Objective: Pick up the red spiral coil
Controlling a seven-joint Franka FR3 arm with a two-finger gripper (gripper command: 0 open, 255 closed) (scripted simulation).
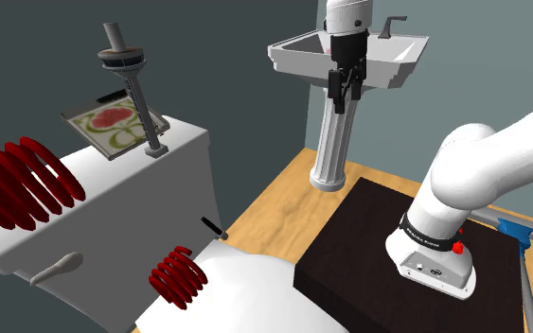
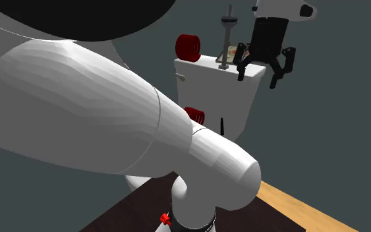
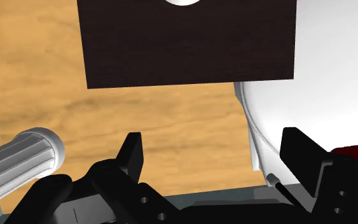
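The black gripper (image 1: 346, 93) (image 2: 259, 74) (image 3: 214, 143) hangs high up with its two fingers spread wide apart. Nothing is between them and they touch nothing.

In the shoulder view, a white sink (image 1: 293, 59) sits just behind the gripper, at about 12 o'clock. I can't see if anything is in its bowl. Under the sink, at 6 o'clock from the gripper, is its white ribbed post (image 1: 333, 142) (image 3: 25, 153), which stands on the wood floor (image 1: 274, 194).

There are two red coils. At 7 o'clock from the gripper, well apart from it, the small red coil (image 1: 177, 276) (image 2: 196, 114) lies on the white toilet lid (image 1: 245, 284). A thin black pen (image 1: 214, 227) lies near it, at 1 o'clock from that coil.

Farther off, at 8 o'clock from the gripper, the big red coil (image 1: 23, 184) (image 2: 189, 46) lies on top of the white toilet tank (image 1: 160, 161). On the same tank, at 2 o'clock from the big coil, a grey toy tower (image 1: 132, 85) stands beside a flower picture (image 1: 108, 123).
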